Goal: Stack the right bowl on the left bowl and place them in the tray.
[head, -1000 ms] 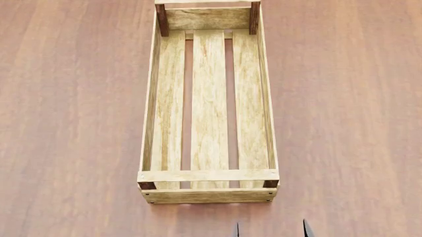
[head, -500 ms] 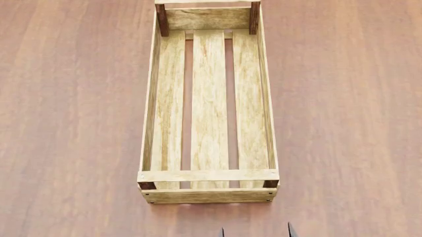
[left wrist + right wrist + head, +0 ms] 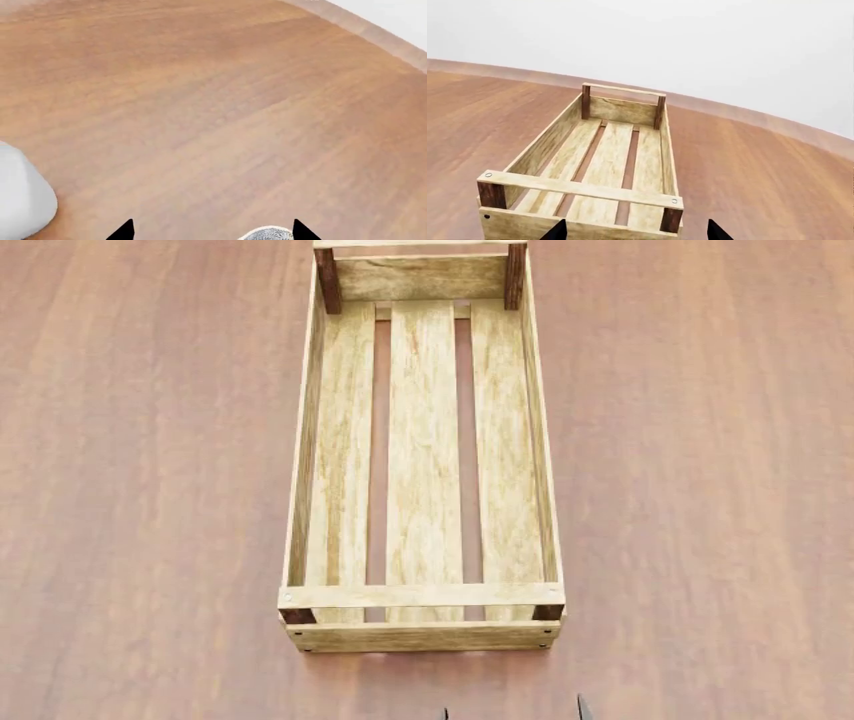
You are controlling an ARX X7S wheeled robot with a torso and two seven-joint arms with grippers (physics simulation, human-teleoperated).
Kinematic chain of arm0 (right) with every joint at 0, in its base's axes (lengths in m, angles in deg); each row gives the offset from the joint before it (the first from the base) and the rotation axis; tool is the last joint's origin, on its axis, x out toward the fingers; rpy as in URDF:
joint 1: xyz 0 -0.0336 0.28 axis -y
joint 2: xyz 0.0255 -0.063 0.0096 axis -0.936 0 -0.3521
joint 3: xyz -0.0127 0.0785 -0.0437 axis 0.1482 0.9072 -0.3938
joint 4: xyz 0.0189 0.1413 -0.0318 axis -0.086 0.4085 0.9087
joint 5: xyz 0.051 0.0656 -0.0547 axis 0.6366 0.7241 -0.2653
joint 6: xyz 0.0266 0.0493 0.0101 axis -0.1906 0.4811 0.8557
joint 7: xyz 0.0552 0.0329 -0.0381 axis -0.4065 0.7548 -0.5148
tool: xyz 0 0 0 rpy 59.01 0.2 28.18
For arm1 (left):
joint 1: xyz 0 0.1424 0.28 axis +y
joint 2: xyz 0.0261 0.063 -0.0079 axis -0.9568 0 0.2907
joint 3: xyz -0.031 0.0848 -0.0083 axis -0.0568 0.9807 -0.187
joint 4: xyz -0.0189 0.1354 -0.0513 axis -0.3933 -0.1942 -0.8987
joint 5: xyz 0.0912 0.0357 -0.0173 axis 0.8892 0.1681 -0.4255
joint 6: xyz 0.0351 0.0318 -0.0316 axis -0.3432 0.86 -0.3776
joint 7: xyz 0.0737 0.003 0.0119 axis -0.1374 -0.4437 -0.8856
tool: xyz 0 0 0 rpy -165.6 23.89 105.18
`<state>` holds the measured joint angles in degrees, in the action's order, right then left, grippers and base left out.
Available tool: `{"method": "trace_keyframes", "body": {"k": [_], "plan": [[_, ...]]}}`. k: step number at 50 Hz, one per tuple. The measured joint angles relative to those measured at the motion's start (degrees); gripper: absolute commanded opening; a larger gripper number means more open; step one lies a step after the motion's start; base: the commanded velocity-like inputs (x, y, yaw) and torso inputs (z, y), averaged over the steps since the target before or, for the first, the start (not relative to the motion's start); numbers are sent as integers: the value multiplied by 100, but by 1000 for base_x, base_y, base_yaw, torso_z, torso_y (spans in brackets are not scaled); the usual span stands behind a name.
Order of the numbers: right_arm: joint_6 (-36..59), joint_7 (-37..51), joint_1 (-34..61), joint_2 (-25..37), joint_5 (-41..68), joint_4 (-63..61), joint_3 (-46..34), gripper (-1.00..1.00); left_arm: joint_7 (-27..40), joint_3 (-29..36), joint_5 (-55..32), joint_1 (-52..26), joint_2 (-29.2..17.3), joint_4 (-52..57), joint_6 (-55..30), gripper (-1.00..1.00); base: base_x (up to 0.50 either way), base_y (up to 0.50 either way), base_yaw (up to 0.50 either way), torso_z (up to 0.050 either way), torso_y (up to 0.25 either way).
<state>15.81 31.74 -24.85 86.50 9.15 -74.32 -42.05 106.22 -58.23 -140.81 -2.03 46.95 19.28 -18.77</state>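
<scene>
In front of my right gripper (image 3: 635, 232) the tray (image 3: 602, 165) runs lengthwise away from me, its near end wall just ahead of the two dark fingertips, which stand well apart with nothing between them. In the head view only those tips (image 3: 513, 710) show at the lower edge, just short of the tray's (image 3: 423, 637) near end, and its three slats are bare.

The left gripper (image 3: 212, 231) looks over open table (image 3: 220, 110); its tips are also spread. A mottled grey rim (image 3: 267, 233) peeks up beside one tip, which I take for a bowl, though too little shows to be sure, and I cannot tell whether it is touched. A pale rounded shape (image 3: 23, 200) sits at the frame's side; I cannot identify it.

I judge nothing is stacked or delivered yet. To do this well, I would tilt the head down to find both bowls, then bring the right jaws over the right bowl's rim, one finger inside and one outside, before squeezing.
</scene>
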Motion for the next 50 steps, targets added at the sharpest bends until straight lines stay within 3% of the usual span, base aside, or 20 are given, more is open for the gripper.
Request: {"method": "trace_keyframes", "body": {"k": [28,50], "plan": [[-36,77,-51,43,28,-28,11,100,125,-53,-583,-157,59,-617,-369,100,0,0,0,0,0],[-36,134,-99,83,-11,-67,-13,100,629,-148,-1125,-276,94,-406,-654,100,0,0,0,0,0]]}}
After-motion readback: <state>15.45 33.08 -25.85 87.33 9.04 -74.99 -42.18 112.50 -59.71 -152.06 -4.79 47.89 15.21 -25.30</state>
